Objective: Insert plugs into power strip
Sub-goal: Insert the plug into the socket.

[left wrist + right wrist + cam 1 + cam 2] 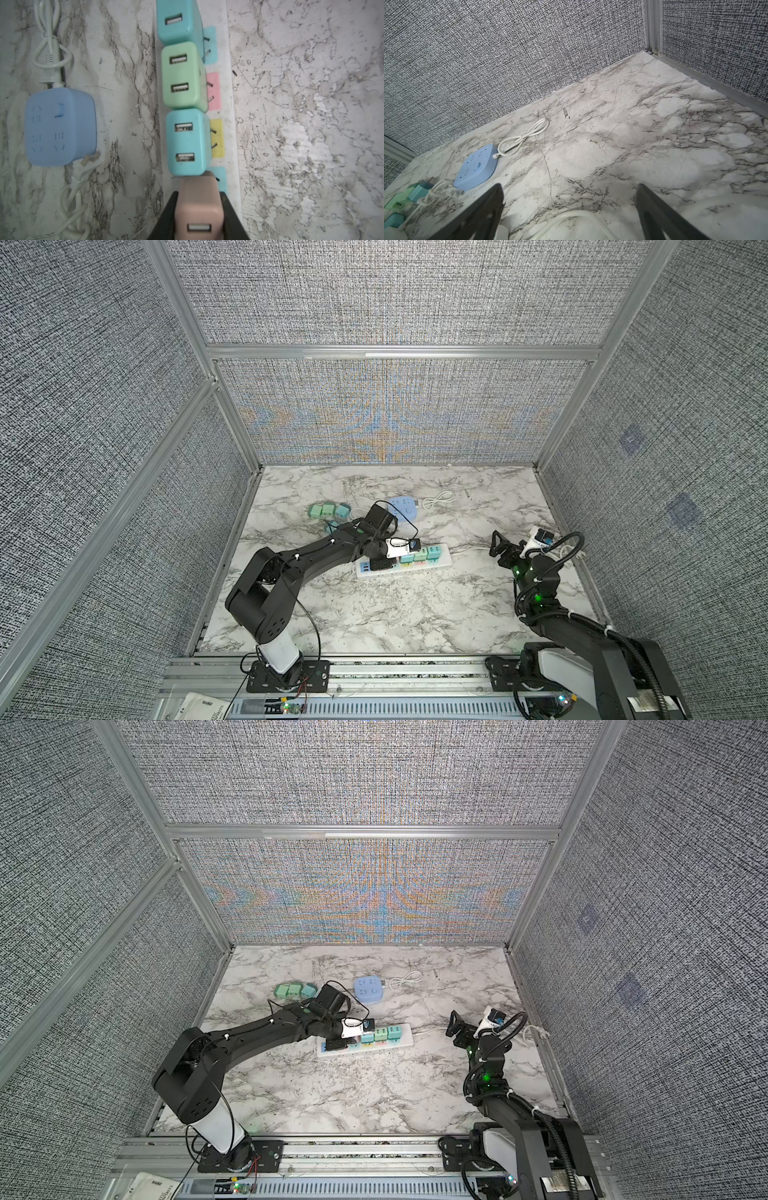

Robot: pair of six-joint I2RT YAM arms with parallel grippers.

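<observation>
Power strip: a white power strip (446,556) lies flat near the middle of the worktop (415,614). The left wrist view shows coloured socket patches along one edge: blue, pink, yellow, blue.
In the strip: three seated plugs (182,76) stand in a row, teal, mint green, teal. Each touches the next, and their USB ports face up.
Pink plug: a dusty pink plug (197,212) sits at the next place in that row, its edge against the nearest teal one. Whether its prongs are in the socket cannot be told.
Left tool: the left tool (198,197) is clenched on the pink plug, one black finger on each side.
Right tool: the right tool (569,191) is released, its fingers wide apart with nothing between them. It hangs well apart from the strip, off its other end.
Loose plugs: three loose plugs (328,510), mint and teal, lie side by side beyond the strip, toward the back wall.
Worktop: marble pattern with grey veins and scuff marks.
Room: grey woven wall panels (395,294) in aluminium framing stand on three sides.
Around: a blue socket cube (403,510) rests behind the strip, with a bundled white cable (438,499) beside it. A white cord (575,212) lies under the right tool.
In the way: in both top views the left arm (316,556) crosses over the strip's near end and partly hides a fourth teal plug (332,526).
</observation>
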